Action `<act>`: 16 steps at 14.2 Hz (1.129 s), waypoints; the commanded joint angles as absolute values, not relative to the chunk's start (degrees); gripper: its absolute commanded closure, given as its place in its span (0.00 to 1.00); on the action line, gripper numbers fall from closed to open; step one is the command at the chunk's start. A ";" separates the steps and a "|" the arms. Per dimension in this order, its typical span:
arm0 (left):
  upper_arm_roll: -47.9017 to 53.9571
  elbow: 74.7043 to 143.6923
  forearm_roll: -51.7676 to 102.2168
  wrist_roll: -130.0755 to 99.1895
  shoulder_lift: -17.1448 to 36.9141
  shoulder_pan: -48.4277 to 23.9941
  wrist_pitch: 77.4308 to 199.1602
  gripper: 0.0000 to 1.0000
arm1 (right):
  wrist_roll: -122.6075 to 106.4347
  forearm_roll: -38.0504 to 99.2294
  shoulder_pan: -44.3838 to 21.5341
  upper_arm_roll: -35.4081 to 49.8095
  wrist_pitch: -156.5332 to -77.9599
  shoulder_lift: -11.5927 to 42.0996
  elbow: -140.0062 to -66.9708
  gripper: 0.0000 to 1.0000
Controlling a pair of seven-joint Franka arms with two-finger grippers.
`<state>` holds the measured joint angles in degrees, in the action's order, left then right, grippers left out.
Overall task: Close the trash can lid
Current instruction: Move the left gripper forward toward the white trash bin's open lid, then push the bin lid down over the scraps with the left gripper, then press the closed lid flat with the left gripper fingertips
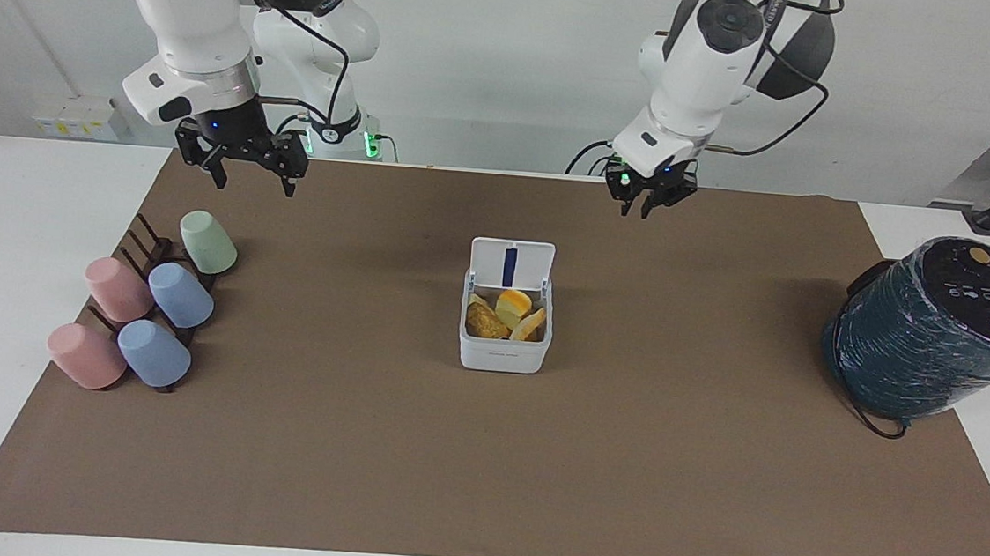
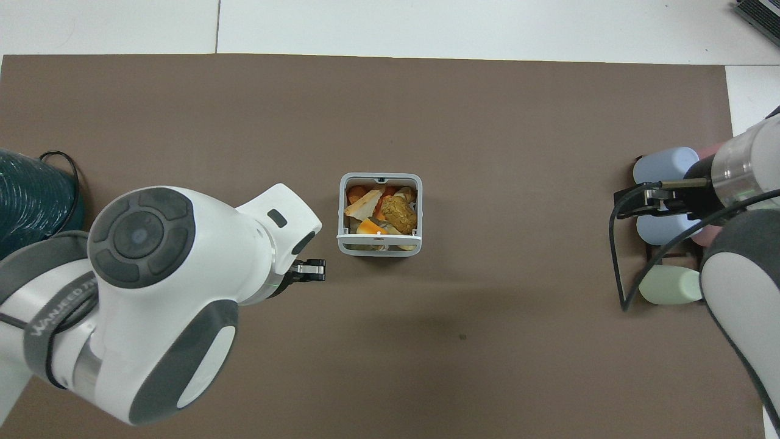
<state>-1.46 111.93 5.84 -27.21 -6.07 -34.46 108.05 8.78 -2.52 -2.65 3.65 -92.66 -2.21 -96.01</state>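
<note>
The trash can is a small white square box standing mid-mat, with food scraps inside; it also shows in the overhead view. Its lid stands upright and open on the edge nearer the robots, blue strip facing the camera; from overhead the lid shows edge-on. My left gripper hangs in the air over the brown mat, apart from the lid, toward the left arm's end; its tip shows in the overhead view. My right gripper is open and empty, waiting over the mat's corner above the cups.
A large dark teal cylinder with a cable stands at the left arm's end of the table. Several pastel cups lie on a dark rack at the right arm's end. A brown mat covers the table.
</note>
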 commanded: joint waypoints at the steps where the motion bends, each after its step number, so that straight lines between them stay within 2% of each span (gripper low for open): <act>1: -2.55 115.22 7.64 -31.01 -5.81 -37.61 115.12 0.92 | 7.38 -2.37 -1.58 4.22 -93.08 -3.34 -97.29 0.00; 6: -2.55 117.25 8.44 -41.83 -2.91 -40.96 128.38 0.92 | 7.47 -2.37 -1.58 4.22 -93.08 -3.34 -97.29 0.00; 12: -2.64 116.63 11.78 -41.92 4.03 -38.33 146.31 0.92 | 7.38 -2.37 -1.58 4.22 -93.08 -3.34 -97.29 0.00; 16: -2.64 116.28 13.97 -41.75 6.59 -36.74 150.99 0.92 | 7.47 -2.37 -1.67 4.22 -93.08 -3.34 -97.29 0.00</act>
